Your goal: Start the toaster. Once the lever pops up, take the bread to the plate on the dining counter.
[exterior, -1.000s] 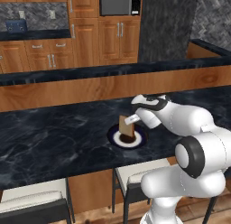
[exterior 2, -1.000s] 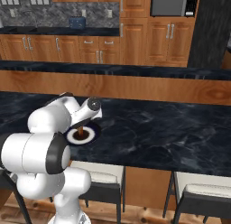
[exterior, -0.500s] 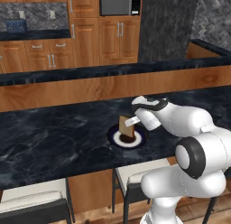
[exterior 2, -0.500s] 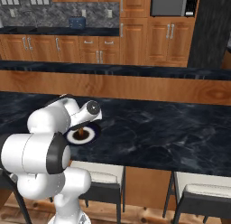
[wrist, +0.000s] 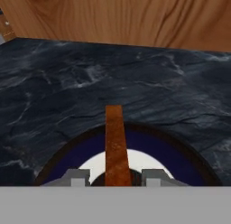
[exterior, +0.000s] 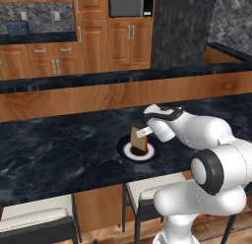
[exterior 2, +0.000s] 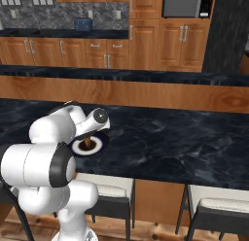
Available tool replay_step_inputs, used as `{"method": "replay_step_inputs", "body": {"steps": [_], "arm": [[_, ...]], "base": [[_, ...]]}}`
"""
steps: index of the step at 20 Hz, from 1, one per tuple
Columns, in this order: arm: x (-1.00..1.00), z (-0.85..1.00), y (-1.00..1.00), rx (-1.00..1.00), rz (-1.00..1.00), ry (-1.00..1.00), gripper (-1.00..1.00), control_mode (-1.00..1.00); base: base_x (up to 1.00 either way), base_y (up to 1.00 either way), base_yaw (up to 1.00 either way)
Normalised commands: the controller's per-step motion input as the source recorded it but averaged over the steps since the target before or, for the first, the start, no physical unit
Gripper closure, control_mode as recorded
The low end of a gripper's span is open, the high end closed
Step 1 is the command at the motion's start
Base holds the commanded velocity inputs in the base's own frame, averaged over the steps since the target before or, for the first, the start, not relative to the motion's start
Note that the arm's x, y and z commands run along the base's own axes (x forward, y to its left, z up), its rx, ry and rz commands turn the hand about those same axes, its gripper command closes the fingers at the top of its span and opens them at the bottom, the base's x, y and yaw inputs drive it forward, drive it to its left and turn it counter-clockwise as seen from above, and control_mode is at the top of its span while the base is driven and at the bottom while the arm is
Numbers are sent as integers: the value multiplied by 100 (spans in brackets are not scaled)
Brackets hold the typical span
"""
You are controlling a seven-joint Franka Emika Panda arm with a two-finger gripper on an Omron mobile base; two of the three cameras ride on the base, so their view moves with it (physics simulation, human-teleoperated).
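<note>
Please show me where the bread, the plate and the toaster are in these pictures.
bread (exterior: 139, 139): left base view, on its broad brown face.
plate (wrist: 149, 144): hand view, on its dark blue rim.
toaster (exterior 2: 83, 24): right base view, on its blue front, far back counter.

White arm folded forward and low, elbow bent, wrist level; the gripper (exterior: 143, 133) points down, tilted forward, its fingertips (wrist: 76, 176) parted with a gap on each side.

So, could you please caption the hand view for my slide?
Gripper open astride the bread, which stands on edge on the plate on the dining counter.
</note>
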Motion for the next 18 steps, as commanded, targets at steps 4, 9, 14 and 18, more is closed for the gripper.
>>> {"method": "replay_step_inputs", "body": {"steps": [4, 9, 14, 18], "arm": [[0, 0, 0, 0, 0, 0, -100, -100], [0, 0, 0, 0, 0, 0, -100, -100], [0, 4, 0, 0, 0, 0, -100, -100], [0, 22, 0, 0, 0, 0, -100, -100]], "base": [[0, 0, 0], [0, 0, 0], [0, 0, 0], [0, 0, 0]]}}
